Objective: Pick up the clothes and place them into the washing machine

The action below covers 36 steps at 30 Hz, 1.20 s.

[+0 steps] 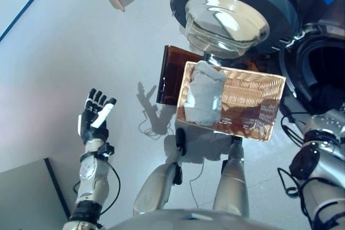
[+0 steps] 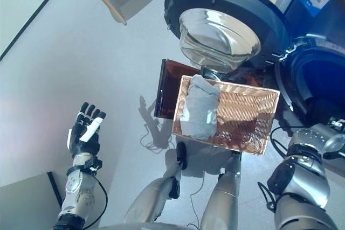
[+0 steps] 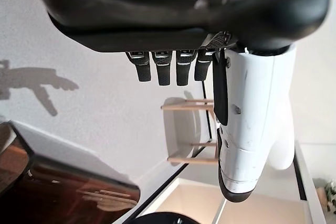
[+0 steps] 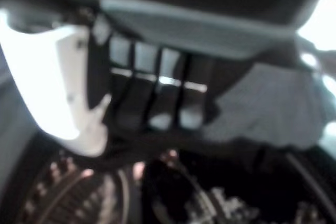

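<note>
left hand (image 1: 95,118) spread, empty, over floor | right hand (image 4: 152,103) at drum, pinching grey cloth (image 4: 268,103) | grey clothes (image 1: 205,92) in basket (image 1: 259,106)

A laundry corner of a bare room: a front-loading washing machine (image 1: 318,74) with its round glass door (image 1: 232,12) swung open, a woven wicker basket (image 1: 253,106) of grey clothes (image 1: 205,92), pale grey floor (image 1: 81,41).

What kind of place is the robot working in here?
Probably a laundry area: a front-loading washing machine stands with its round glass door swung open, and a wicker basket holding a grey garment sits before it on a plain grey floor.
</note>
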Motion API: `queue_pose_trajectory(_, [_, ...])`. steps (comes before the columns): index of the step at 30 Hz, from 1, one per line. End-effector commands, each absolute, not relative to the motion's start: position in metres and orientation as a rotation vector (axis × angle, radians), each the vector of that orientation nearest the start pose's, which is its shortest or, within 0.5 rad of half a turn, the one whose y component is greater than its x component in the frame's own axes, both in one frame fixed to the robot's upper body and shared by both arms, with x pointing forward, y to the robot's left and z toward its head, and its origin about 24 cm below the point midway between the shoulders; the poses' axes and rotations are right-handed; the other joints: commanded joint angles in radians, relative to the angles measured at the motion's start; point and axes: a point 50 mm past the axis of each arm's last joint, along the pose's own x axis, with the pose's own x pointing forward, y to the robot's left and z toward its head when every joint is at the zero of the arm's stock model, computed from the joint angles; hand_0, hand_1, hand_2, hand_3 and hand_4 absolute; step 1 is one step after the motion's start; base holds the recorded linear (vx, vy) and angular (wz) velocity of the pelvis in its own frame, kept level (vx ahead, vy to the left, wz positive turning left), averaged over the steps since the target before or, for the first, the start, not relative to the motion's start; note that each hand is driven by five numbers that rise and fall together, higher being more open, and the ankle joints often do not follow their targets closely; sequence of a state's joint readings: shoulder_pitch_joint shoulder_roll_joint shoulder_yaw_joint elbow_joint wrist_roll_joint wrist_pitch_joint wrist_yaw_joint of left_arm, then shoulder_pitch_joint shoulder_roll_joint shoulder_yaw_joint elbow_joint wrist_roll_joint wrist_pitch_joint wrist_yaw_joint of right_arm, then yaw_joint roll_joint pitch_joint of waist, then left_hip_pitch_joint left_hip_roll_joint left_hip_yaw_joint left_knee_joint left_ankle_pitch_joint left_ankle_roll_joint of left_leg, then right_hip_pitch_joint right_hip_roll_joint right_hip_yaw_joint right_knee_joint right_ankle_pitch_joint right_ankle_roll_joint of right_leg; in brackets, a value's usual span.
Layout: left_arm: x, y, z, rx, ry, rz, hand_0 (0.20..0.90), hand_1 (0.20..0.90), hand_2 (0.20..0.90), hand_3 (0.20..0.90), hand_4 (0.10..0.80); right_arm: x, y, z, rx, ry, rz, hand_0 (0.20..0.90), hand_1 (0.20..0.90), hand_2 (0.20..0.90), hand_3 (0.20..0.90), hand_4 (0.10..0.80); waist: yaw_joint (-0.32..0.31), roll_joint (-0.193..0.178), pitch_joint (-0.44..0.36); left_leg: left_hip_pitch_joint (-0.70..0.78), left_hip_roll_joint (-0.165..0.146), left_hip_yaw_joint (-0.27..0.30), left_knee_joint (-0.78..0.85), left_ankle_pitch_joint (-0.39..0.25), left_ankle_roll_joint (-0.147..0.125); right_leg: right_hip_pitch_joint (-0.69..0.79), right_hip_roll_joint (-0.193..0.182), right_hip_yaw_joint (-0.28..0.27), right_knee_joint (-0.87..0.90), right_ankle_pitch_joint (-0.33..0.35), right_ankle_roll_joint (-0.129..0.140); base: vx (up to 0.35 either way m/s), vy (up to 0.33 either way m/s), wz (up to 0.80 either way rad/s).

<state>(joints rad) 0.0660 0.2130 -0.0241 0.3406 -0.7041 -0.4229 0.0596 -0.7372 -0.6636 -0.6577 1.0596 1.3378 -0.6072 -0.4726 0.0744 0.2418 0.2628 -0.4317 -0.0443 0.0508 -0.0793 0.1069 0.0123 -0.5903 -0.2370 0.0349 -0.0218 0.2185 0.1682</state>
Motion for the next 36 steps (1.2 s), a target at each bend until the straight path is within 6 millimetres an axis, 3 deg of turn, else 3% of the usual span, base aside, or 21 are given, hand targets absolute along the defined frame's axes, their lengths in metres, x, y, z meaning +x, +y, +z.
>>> queue_pose_trajectory(1, [0.215,0.25,0.02,-0.39,-0.194,0.347,0.9,0.9,0.9,0.9,0.8,0.207,-0.476,0.258,0.76,-1.092,-1.284,0.2,0.2,0.2,0.2,0.3,0.003,0.008,-0.052,0.005,0.003,-0.032,-0.008,-0.049,-0.129,-0.045,0.006,-0.009,0.173,-0.133,-0.028,0.0,0.0,0.0])
queue_pose_trajectory(4, [0.214,0.249,0.02,-0.391,-0.195,0.33,0.9,0.9,0.9,0.9,0.8,0.211,-0.472,0.287,0.593,-1.07,-1.219,0.2,0.2,0.2,0.2,0.3,0.007,0.002,-0.051,-0.003,0.006,-0.032,-0.008,-0.049,-0.133,-0.057,0.01,-0.011,0.179,-0.133,-0.027,0.013,-0.03,-0.01])
queue_pose_trajectory(7, [0.214,0.248,0.021,-0.396,-0.201,0.319,0.9,0.9,0.9,0.9,0.8,0.217,-0.467,0.299,0.554,-1.071,-1.173,0.2,0.2,0.2,0.2,0.3,0.007,-0.001,-0.052,-0.015,0.007,-0.033,-0.008,-0.045,-0.134,-0.07,0.012,-0.014,0.179,-0.127,-0.029,-0.015,-0.022,0.03])
queue_pose_trajectory(18, [0.214,0.253,0.027,-0.405,-0.227,0.325,0.9,0.9,0.9,0.9,0.8,0.245,-0.439,0.32,0.499,-1.078,-1.03,0.2,0.2,0.2,0.2,0.3,0.002,-0.026,-0.048,-0.024,0.005,-0.06,-0.008,-0.045,-0.148,-0.06,0.014,-0.039,0.19,-0.137,-0.031,0.013,-0.029,0.14])
queue_pose_trajectory(25, [0.215,0.257,0.029,-0.392,-0.235,0.351,0.9,0.9,0.9,0.9,0.8,0.233,-0.426,0.34,0.594,-1.273,-0.991,0.2,0.2,0.2,0.2,0.3,0.006,-0.031,-0.065,-0.024,0.001,-0.075,-0.008,-0.049,-0.147,-0.049,0.007,-0.05,0.185,-0.145,-0.03,0.02,0.003,0.07])
queue_pose_trajectory(36, [0.219,0.255,0.029,-0.368,-0.226,0.333,0.9,0.9,0.9,0.9,0.8,0.209,-0.438,0.384,0.529,-1.32,-1.065,0.2,0.2,0.2,0.2,0.3,0.014,-0.029,-0.074,-0.027,0.0,-0.086,-0.008,-0.042,-0.156,-0.045,0.005,-0.055,0.193,-0.146,-0.03,0.0,0.005,0.02])
